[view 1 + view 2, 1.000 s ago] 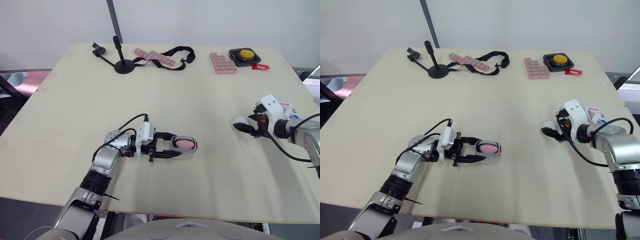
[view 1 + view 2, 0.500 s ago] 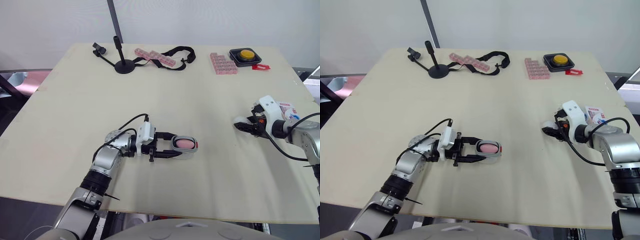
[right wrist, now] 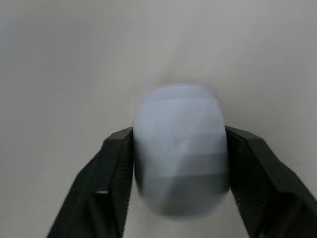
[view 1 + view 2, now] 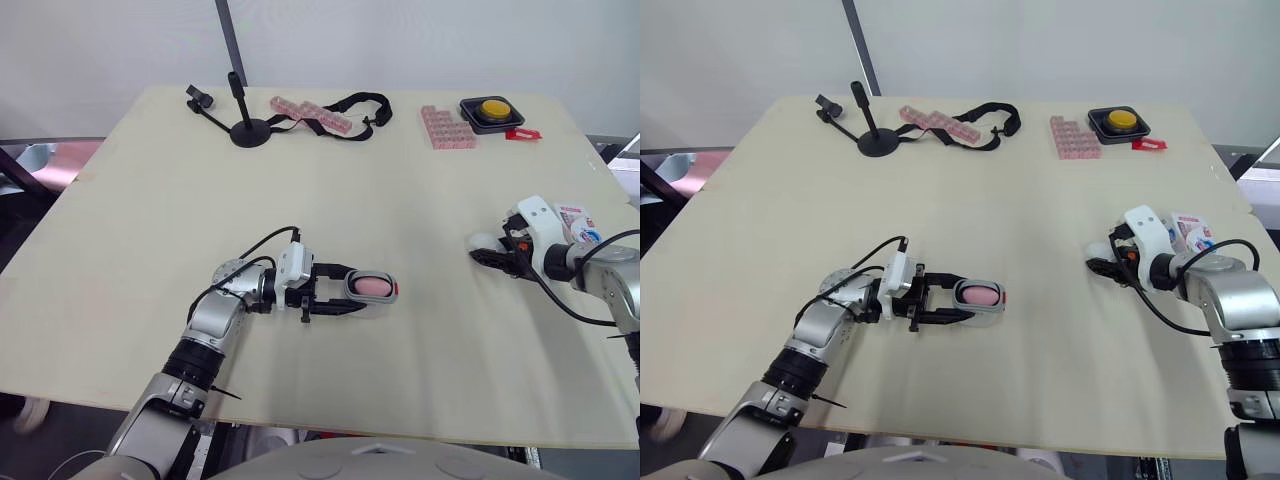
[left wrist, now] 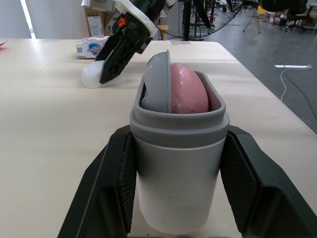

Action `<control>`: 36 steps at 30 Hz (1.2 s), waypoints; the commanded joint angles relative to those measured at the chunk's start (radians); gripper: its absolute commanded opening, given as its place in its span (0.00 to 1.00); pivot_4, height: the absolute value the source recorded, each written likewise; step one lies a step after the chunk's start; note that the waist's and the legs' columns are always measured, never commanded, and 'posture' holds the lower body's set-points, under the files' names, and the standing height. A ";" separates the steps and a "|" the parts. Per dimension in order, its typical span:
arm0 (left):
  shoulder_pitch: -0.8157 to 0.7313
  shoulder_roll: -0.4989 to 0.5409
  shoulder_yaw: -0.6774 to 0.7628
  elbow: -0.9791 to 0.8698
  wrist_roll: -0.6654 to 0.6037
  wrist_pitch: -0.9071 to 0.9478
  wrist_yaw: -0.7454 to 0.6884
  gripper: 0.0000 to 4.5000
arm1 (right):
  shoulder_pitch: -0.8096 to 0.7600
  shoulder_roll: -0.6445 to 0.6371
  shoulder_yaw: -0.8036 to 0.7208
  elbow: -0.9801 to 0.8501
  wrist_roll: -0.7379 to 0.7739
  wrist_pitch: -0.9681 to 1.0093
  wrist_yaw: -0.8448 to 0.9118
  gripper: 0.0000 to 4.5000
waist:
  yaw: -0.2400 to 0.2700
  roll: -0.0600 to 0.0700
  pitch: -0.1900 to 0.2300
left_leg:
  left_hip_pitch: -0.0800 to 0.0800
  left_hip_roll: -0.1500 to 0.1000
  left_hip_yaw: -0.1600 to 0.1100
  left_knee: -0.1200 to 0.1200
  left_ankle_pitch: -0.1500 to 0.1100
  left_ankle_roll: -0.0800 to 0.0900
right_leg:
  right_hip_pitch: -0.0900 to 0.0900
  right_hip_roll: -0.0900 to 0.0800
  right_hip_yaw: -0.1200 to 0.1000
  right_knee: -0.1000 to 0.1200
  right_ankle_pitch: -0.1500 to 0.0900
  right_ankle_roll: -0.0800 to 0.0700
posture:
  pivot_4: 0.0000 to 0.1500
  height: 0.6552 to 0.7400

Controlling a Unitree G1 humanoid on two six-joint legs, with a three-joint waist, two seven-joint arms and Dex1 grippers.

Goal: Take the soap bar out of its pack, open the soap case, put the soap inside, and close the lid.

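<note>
The grey soap case (image 4: 372, 296) is upright, and my left gripper (image 4: 352, 292) is shut on it, one black finger (image 5: 110, 193) on each side. The pink soap bar (image 5: 188, 90) sits inside its open mouth. Far to the right, my right gripper (image 4: 487, 250) is closing on the translucent white lid (image 3: 179, 148), low at the tabletop (image 4: 483, 241). The left wrist view shows that lid (image 5: 92, 79) beyond the case. The soap pack (image 4: 576, 219) lies behind my right wrist.
At the table's far edge are a black stand (image 4: 246, 128), a row of pink blocks (image 4: 310, 113), a black strap (image 4: 357, 104), a pink block tray (image 4: 445, 127), a yellow button box (image 4: 490, 111) and a small red piece (image 4: 521, 133).
My right gripper has narrowed around the lid. The left gripper and the case have stayed where they were.
</note>
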 commanded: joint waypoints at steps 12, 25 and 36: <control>-0.001 0.007 -0.008 -0.023 0.001 -0.003 0.002 0.42 | -0.024 -0.068 -0.001 -0.144 0.029 -0.107 0.160 0.44 | 0.000 0.001 0.000 | 0.000 0.000 0.000 0.000 0.000 0.000 | 0.000 0.000 0.000 0.000 0.000 0.000 | 1.00 0.99; -0.006 -0.004 -0.015 -0.002 0.005 -0.011 0.005 0.42 | -0.205 -0.098 0.193 -0.529 0.200 -0.015 0.386 0.44 | 0.001 0.001 0.001 | 0.000 0.001 0.000 0.000 0.000 0.000 | 0.000 0.001 0.000 0.002 0.000 0.000 | 1.00 0.99; -0.010 -0.011 -0.014 0.004 0.009 -0.007 0.020 0.42 | -0.334 -0.049 0.322 -0.602 0.211 0.173 0.288 0.44 | 0.002 0.001 0.001 | 0.001 0.001 0.001 -0.001 0.000 -0.001 | 0.000 0.001 0.001 0.002 0.000 0.000 | 1.00 0.99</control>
